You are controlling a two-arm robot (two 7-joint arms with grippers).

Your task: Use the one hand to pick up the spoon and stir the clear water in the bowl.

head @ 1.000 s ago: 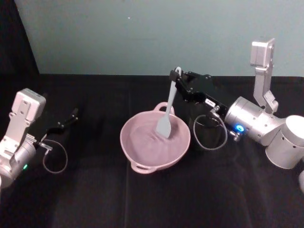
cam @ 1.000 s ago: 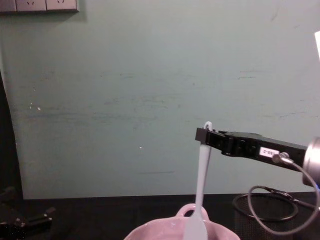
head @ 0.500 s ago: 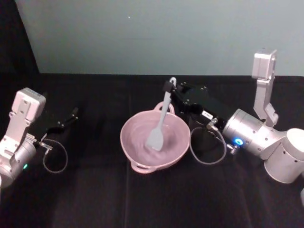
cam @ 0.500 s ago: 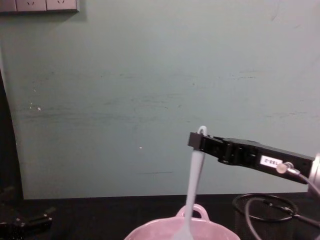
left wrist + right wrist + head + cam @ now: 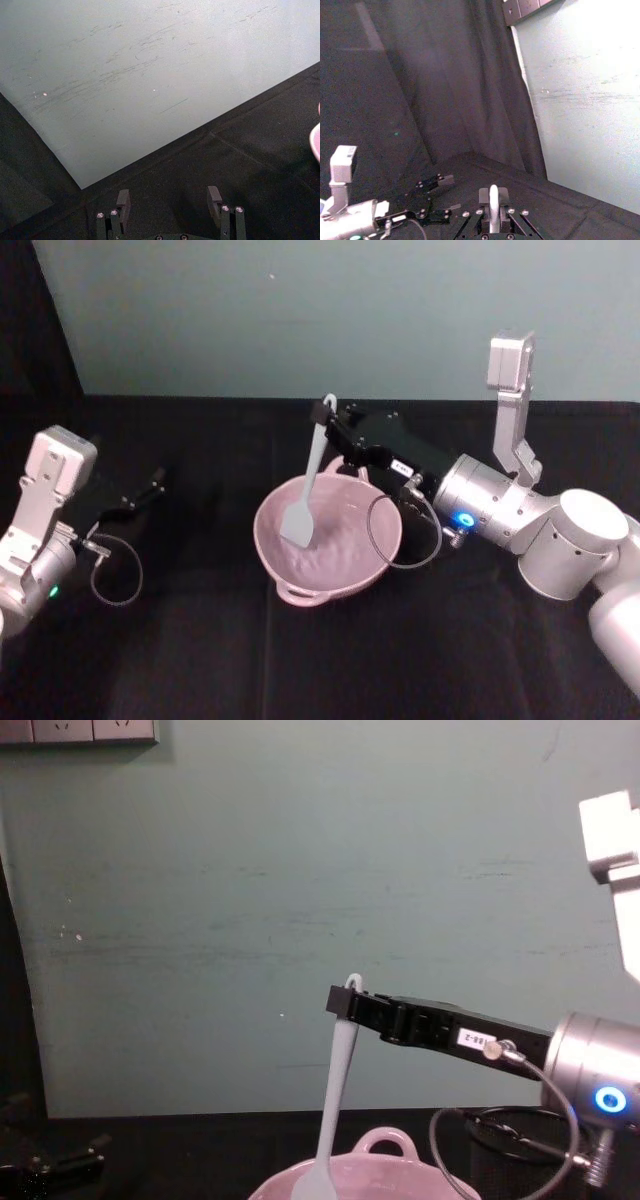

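My right claw (image 5: 334,426) is clenched on the white spoon (image 5: 312,465) just under the hole at its handle's end, reaching in from the right above the pink bowl (image 5: 264,540). The spoon hangs nearly upright, its top tilted slightly rightward. Its flat blade is down inside the bowl's left half, where the clear water (image 5: 340,540) gives a faint sheen; whether the blade touches bottom I cannot tell. The bowl sits in the middle of the black-draped bench (image 5: 300,670). Well off to the left, my left claw (image 5: 152,483) sits idle, low over the bench, fingers spread and holding nothing.
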